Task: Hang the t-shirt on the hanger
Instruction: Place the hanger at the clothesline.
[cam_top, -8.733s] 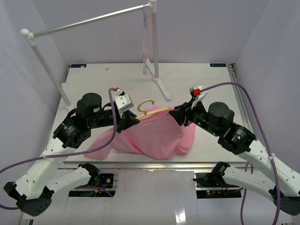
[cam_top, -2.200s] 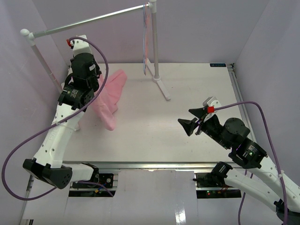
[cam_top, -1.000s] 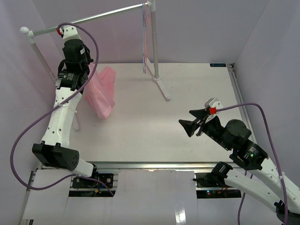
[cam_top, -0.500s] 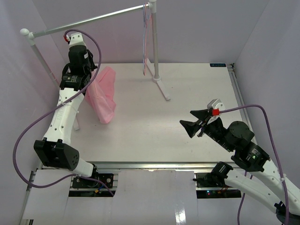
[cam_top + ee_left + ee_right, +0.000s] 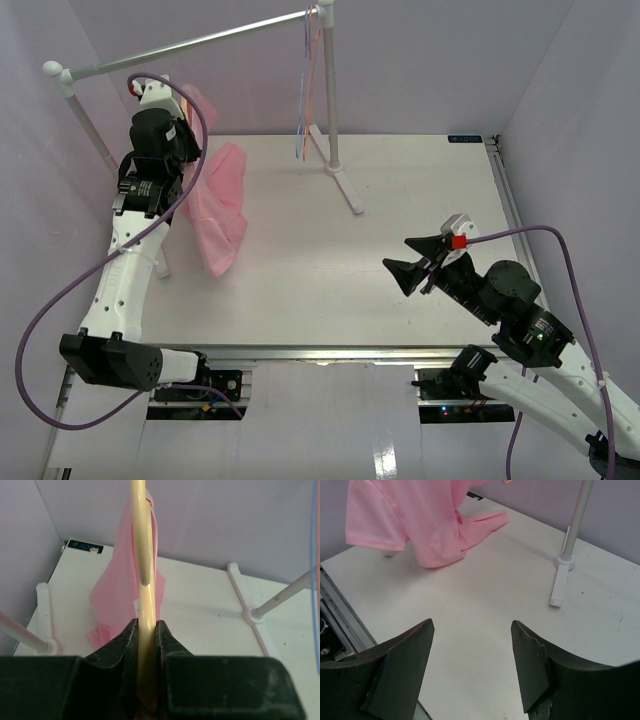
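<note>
While the left arm stands raised at the far left of the rack, its left gripper (image 5: 172,108) sits just below the rail (image 5: 200,45). In the wrist view the left gripper (image 5: 146,625) is closed firmly on one flat arm of the hanger (image 5: 141,540), with both fingers pressed against the wood.

The t-shirt (image 5: 215,215) hangs from the hanger in a long fold. It falls beside the left post (image 5: 95,130), and its lower edge is near the table (image 5: 400,200). Whether it touches the table cannot be confirmed.

Changes observed:
- Some seconds ago both arms worked the shirt and hanger well above the middle of the table. The load is now carried by the left arm alone.
- In the last half second the left wrist has risen slightly and moved closer to the rail. A fold of pink now shows above the wrist.
- The right gripper (image 5: 408,258) has stayed over the right side of the table. Its fingers are spread wide and hold nothing. Its camera sees the shirt (image 5: 420,520) well apart from it.

Meaning for the task: the garment appears to be already on the hanger, so the dressing step is judged complete. The remaining step is likely to be hooking the hanger over the rail. The hook is visible edge-on in the left wrist view, and it is not yet on the rail. The thin coloured hangers (image 5: 305,130) hang at the far end of the rail, well clear of the work.
</note>
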